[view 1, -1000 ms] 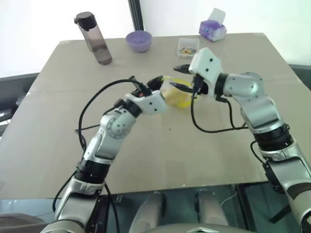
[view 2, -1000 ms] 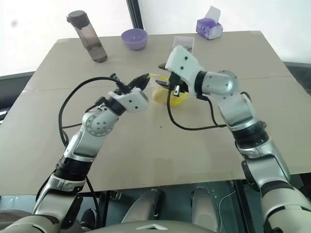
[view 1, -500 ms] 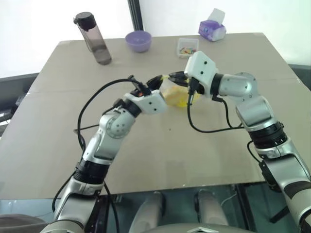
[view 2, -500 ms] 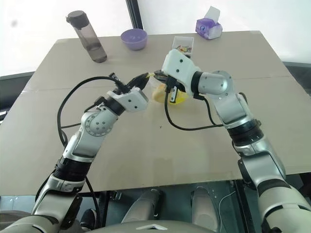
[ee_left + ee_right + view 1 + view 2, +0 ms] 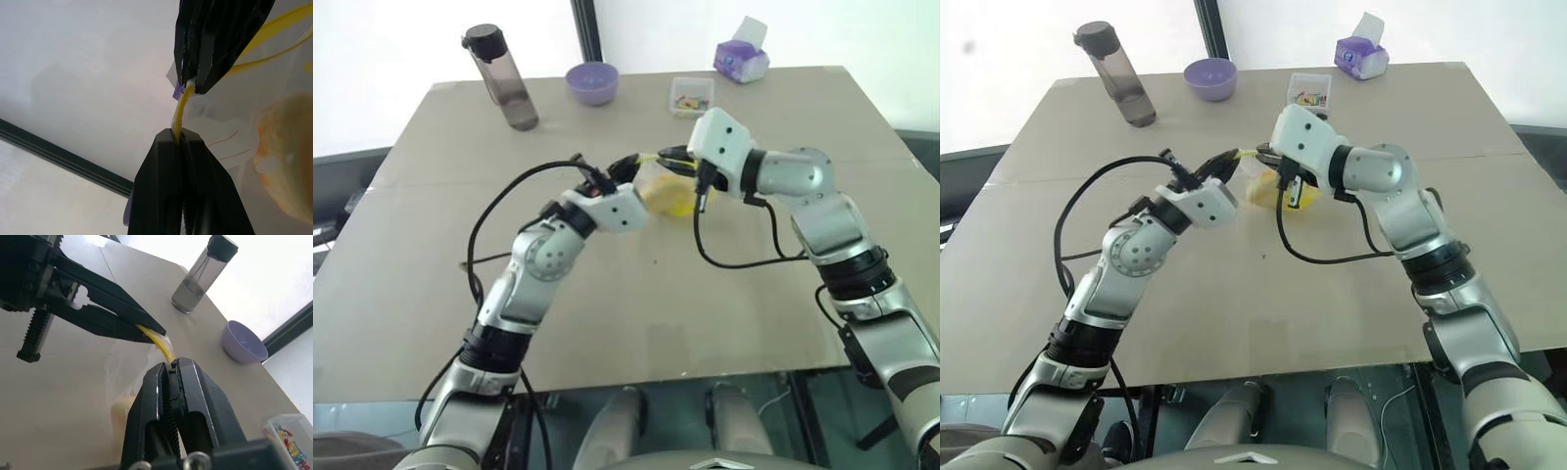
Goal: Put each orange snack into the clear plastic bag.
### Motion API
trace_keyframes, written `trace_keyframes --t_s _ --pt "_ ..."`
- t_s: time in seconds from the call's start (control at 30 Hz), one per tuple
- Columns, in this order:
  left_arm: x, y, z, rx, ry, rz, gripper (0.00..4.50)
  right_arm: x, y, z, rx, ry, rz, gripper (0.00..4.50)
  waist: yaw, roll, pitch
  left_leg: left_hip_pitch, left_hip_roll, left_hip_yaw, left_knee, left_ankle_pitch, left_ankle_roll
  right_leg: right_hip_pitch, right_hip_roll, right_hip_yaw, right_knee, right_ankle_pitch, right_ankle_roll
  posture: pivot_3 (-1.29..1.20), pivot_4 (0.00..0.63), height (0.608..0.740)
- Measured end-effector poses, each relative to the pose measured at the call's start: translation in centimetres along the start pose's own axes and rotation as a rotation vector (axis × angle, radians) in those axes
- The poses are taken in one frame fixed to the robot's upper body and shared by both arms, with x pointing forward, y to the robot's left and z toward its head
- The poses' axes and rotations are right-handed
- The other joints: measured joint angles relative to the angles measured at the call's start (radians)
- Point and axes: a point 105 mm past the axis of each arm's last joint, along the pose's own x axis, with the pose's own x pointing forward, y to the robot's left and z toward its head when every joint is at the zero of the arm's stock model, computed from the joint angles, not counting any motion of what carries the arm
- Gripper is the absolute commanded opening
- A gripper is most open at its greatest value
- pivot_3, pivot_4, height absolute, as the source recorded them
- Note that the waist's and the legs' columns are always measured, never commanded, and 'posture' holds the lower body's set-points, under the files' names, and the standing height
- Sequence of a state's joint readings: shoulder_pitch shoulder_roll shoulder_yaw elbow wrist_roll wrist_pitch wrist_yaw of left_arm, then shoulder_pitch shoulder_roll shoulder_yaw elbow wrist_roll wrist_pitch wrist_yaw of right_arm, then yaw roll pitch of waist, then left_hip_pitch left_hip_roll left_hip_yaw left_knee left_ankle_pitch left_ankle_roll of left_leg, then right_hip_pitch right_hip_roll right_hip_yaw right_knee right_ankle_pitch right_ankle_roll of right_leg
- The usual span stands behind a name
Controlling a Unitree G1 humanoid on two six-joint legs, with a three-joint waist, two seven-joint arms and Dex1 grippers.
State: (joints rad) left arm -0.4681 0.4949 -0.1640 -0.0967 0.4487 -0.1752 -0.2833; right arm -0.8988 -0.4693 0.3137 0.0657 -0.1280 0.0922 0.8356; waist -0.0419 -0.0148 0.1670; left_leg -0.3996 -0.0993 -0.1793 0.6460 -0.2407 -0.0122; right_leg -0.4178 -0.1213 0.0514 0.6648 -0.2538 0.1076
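- Bun (image 5: pixel 668 193), orange-yellow and domed, sits inside the bag (image 5: pixel 658 182), which hangs above the middle of the table (image 5: pixel 636 294) between the two grippers.
- In the left wrist view the bun (image 5: pixel 283 156) shows as a pale orange round shape behind the clear film (image 5: pixel 220 127).
- Bag's yellow strip (image 5: pixel 180 110) runs taut between the two sets of fingers; further yellow lines of the strip fan away past the right gripper.
- Left gripper (image 5: pixel 628 166) has its fingers pressed together on one end of the yellow strip; its arm reaches up from the left with a black cable looping beside it.
- Right gripper (image 5: pixel 674 157) has its fingers clamped together on the same strip, just beside the left gripper's tips; in the right wrist view the yellow edge (image 5: pixel 159 340) enters straight between its toothed fingers.
- The two grippers' tips stand near each other, with a short span of strip between them.
- Bag body hangs below the strip, crinkled, with the bun in its lower part; I cannot tell whether the bag touches the table.
- Far side of the table: a dark bottle (image 5: pixel 502 78) at the left, a purple bowl (image 5: pixel 592 82) next to it, a small clear box (image 5: pixel 691 96) of colourful bits, and a purple tissue pack (image 5: pixel 742 57) by the far edge.
- All four stand well apart from the bag.
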Motion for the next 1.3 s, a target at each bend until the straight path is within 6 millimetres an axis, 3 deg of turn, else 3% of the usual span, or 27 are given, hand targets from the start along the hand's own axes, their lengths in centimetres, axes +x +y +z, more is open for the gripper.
trace_keyframes --t_s 0.37,0.63,0.93,1.03,1.2,1.3 --pt "-0.6 0.5 -0.7 0.041 0.011 -0.014 0.00 -4.7 -0.8 -5.2 0.025 0.210 -0.035 0.14 0.001 0.000 0.000 0.000 0.000 0.001 0.000 0.000 0.000 0.000 0.000 0.000 0.000 0.000 0.000 0.00 0.150 0.740" --pt "-0.8 0.6 -1.4 0.040 0.029 -0.021 0.00 -7.7 -1.3 -7.4 0.037 0.318 -0.067 0.14 0.001 0.000 0.000 0.000 0.000 0.001 0.000 0.000 0.000 0.000 0.000 0.001 0.000 0.000 0.000 0.00 0.150 0.740" --pt "0.7 0.9 -1.9 -0.017 0.033 0.007 0.00 -7.5 -2.0 -7.6 0.056 0.308 -0.124 0.14 0.001 0.000 0.000 0.000 0.000 0.002 0.000 0.000 0.000 0.000 0.000 0.001 0.000 0.000 0.000 0.00 0.150 0.740" --pt "1.9 1.0 -2.6 -0.023 0.041 0.012 0.00 -6.5 -3.8 -8.0 0.056 0.316 -0.209 0.14 0.000 0.000 0.000 0.000 0.000 0.001 0.001 0.000 0.000 0.000 0.000 0.001 0.001 0.000 0.000 0.00 0.150 0.740" --pt "4.9 3.6 -2.8 0.039 0.006 0.068 0.00 -5.5 -8.2 -7.7 -0.011 0.312 -0.389 0.14 0.000 0.000 0.000 -0.001 0.000 0.001 0.000 0.000 0.000 -0.001 -0.001 0.000 -0.001 0.000 0.000 0.00 0.150 0.740" --pt "5.3 4.5 -2.6 0.063 -0.020 0.083 0.00 -5.5 -8.6 -7.6 -0.029 0.304 -0.399 0.14 -0.001 0.000 0.000 -0.001 -0.001 0.001 -0.001 0.000 0.000 -0.001 -0.001 0.000 -0.003 0.000 0.000 0.00 0.150 0.740"
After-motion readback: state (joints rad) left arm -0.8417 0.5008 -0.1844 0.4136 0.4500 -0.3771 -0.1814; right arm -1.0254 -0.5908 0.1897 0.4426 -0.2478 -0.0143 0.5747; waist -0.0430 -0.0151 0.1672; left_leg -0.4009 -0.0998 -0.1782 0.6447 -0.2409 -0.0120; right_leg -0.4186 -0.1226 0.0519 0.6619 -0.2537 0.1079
